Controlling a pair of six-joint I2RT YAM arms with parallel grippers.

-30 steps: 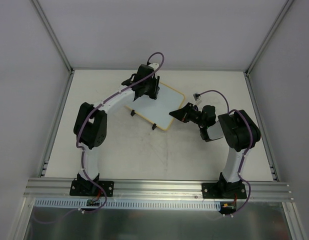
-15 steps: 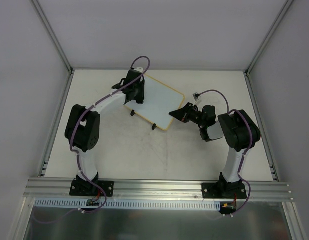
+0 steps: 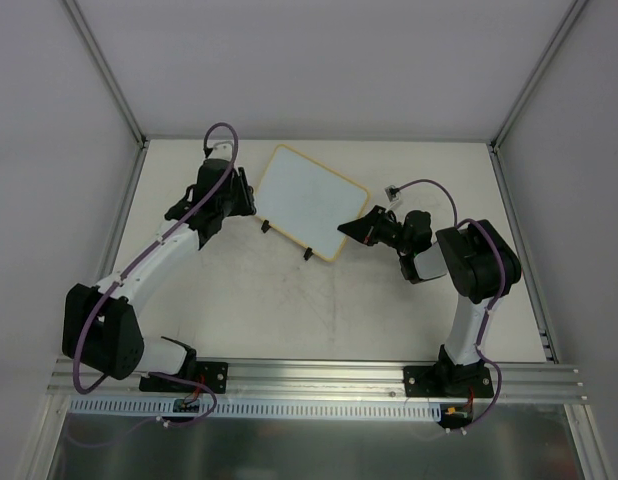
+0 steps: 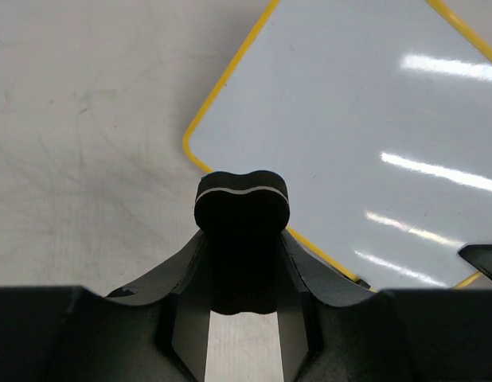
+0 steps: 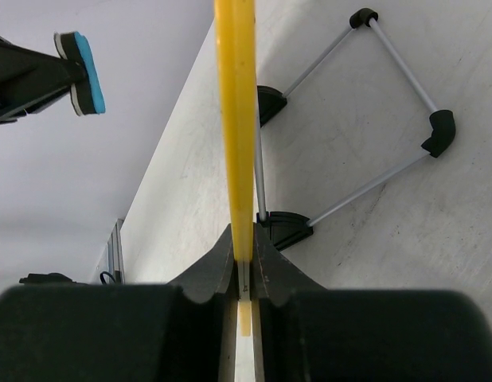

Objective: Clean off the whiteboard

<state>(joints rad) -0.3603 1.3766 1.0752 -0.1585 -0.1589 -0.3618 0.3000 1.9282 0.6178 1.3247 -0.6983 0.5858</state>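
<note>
The whiteboard (image 3: 304, 198) stands at the back middle of the table, white with a yellow rim, its face blank; two black clip feet show at its near edge. In the left wrist view its blank face (image 4: 365, 135) fills the upper right. My left gripper (image 3: 232, 203) is to the left of the board, off its face, shut on the black eraser (image 4: 243, 235). My right gripper (image 3: 351, 228) is shut on the board's right rim, seen edge-on as a yellow strip (image 5: 236, 119). The eraser's blue pad (image 5: 90, 73) shows at upper left there.
The board's wire stand (image 5: 373, 103) and black clip feet (image 5: 284, 228) rest on the white table (image 3: 289, 310). Grey walls and aluminium posts enclose the table. A small white camera sits on my right gripper.
My left arm has swung left with the eraser, from over the board's back edge to the table beside its left side. The right arm and board have not moved.
</note>
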